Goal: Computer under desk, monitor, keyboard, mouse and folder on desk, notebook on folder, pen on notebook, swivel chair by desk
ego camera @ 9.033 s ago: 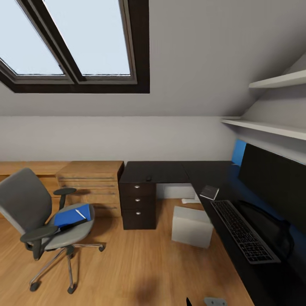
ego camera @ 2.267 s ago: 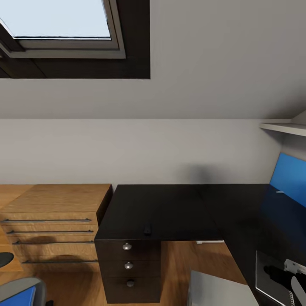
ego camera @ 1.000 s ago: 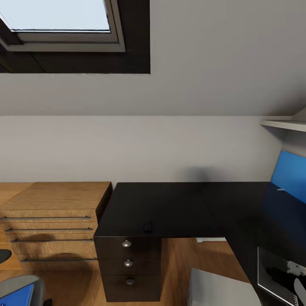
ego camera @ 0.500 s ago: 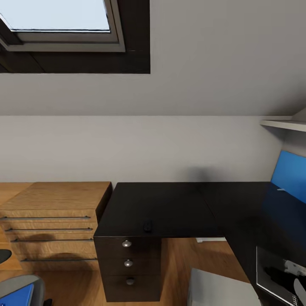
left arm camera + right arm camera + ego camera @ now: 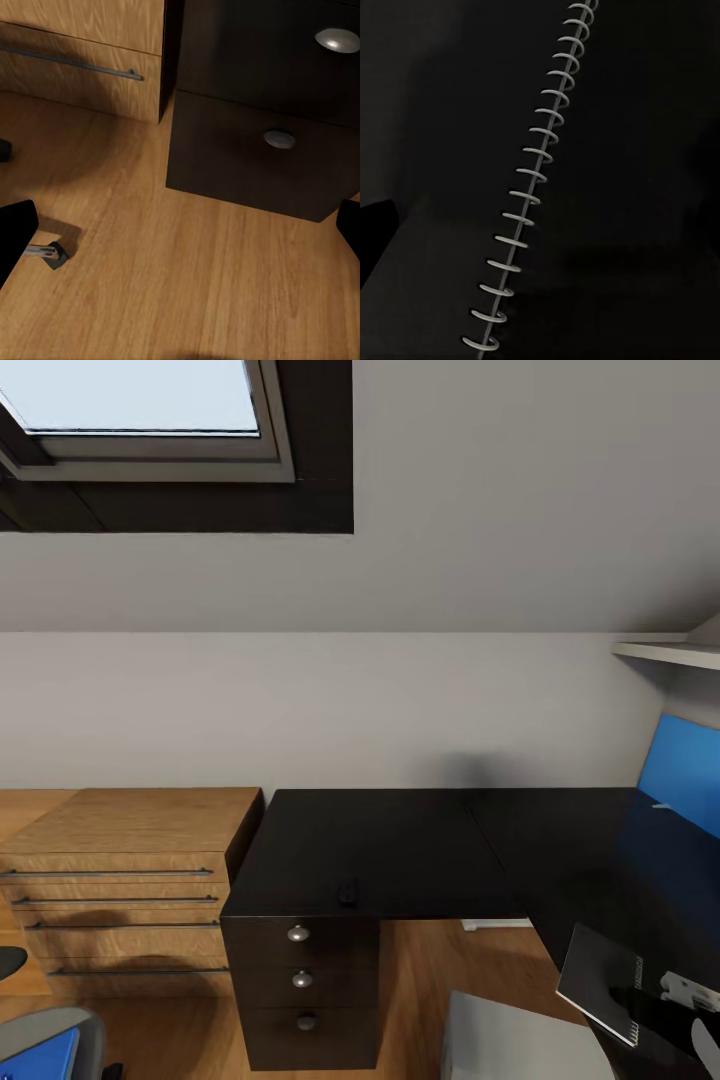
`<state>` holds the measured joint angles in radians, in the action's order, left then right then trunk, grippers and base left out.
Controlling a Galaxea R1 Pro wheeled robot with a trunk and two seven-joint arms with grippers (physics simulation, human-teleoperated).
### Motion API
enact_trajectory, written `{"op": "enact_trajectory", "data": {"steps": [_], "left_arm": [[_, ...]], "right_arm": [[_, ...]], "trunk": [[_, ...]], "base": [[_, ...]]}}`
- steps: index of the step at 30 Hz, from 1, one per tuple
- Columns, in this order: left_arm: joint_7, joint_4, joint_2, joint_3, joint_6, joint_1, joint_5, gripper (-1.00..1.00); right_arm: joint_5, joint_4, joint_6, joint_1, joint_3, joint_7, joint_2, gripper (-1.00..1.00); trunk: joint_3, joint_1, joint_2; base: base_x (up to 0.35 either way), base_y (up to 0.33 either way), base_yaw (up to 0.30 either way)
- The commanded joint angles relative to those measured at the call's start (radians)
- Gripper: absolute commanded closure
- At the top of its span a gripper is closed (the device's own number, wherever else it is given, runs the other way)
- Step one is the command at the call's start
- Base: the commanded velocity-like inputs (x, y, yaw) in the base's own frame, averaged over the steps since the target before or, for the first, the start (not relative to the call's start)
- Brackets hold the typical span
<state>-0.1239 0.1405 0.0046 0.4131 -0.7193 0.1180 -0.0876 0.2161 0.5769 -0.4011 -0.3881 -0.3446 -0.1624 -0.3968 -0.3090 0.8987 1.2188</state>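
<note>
At 7 o'clock, the swivel chair (image 5: 45,1040) and blue folder (image 5: 40,1057) are cut off. The mouse (image 5: 347,893) sits on the desk (image 5: 400,845) at 6 o'clock. At 4 o'clock the right gripper (image 5: 668,1000) is over the right side of the notebook (image 5: 605,980); I cannot tell whether it is pinching.

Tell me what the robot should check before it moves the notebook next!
1. Notebook lying flat at the desk edge: ok.
2. Right pincer gripping it: cannot tell, too dark.
3. Left pincer open and empty: ok.
4. Folder on the desk, ready for stacking: not ok, it lies on the swivel chair.
5. Mouse on the desk: ok.
</note>
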Motion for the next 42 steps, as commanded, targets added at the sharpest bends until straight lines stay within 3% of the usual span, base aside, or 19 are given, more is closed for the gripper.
{"op": "enact_trajectory", "data": {"steps": [1,42], "left_arm": [[-0.003,-0.001,0.000,0.009,-0.003,0.001,-0.009,-1.00],[-0.005,-0.001,-0.002,0.008,-0.003,0.001,-0.009,-1.00]], "right_arm": [[0.014,0.000,-0.008,0.000,-0.004,-0.006,0.001,-1.00],[0.014,0.000,-0.003,0.000,-0.001,-0.026,0.005,-1.00]], "trunk": [[-0.001,0.000,0.001],[-0.001,0.000,0.001]], "base": [[0.000,0.000,0.000],[0.000,0.000,0.000]]}}
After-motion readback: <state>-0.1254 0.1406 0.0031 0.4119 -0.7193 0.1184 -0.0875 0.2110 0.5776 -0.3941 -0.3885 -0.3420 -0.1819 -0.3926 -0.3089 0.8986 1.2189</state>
